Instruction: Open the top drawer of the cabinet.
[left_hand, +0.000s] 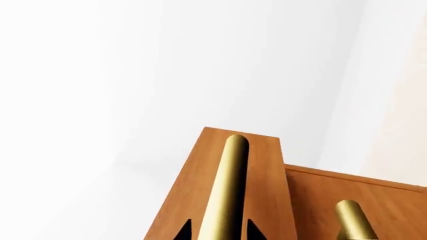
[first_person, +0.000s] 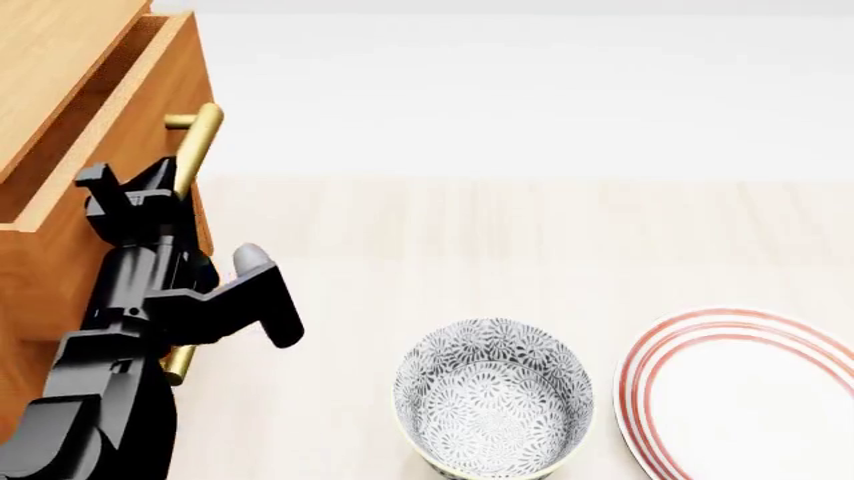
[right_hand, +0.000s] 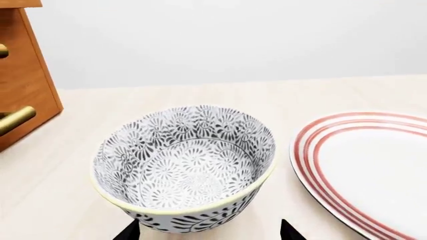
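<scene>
The left gripper (first_person: 134, 195) straddles the brass bar handle (first_person: 195, 150) of the top drawer (first_person: 100, 110), a finger on either side; whether it clamps the bar cannot be told. The drawer stands partly out from the cabinet (first_person: 34, 290) at the table's left edge, front facing the bowl (first_person: 494, 405) and plate (first_person: 741, 395). The bar's long axis runs along the drawer front, across the pull. The right gripper (right_hand: 207, 232), spread and empty, hovers at the bowl, well apart.
</scene>
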